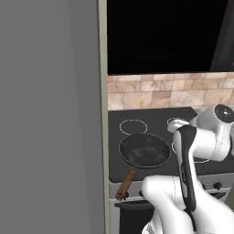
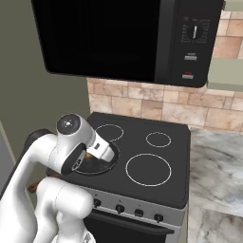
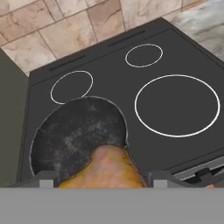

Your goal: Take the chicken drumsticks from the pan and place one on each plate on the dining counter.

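A chicken drumstick (image 3: 103, 168) is seen between the two finger tips (image 3: 47, 180) of the gripper (image 3: 101, 179), at 6 o'clock in the hand view, above the pan (image 3: 74, 131). It is grasped by the gripper. The pan is set on the black stove (image 3: 175, 144), with its handle (image 1: 126, 183) pointing to 7 o'clock.

The pan (image 1: 144, 150) looks like matt black metal with a grey-speckled, rough bottom and a brown wooden handle (image 1: 126, 183), the drumstick (image 3: 105, 168) is glossy golden-brown, the stove top (image 2: 156, 159) smooth dark glass, and the wall tiles (image 2: 142, 107) are matt stone.
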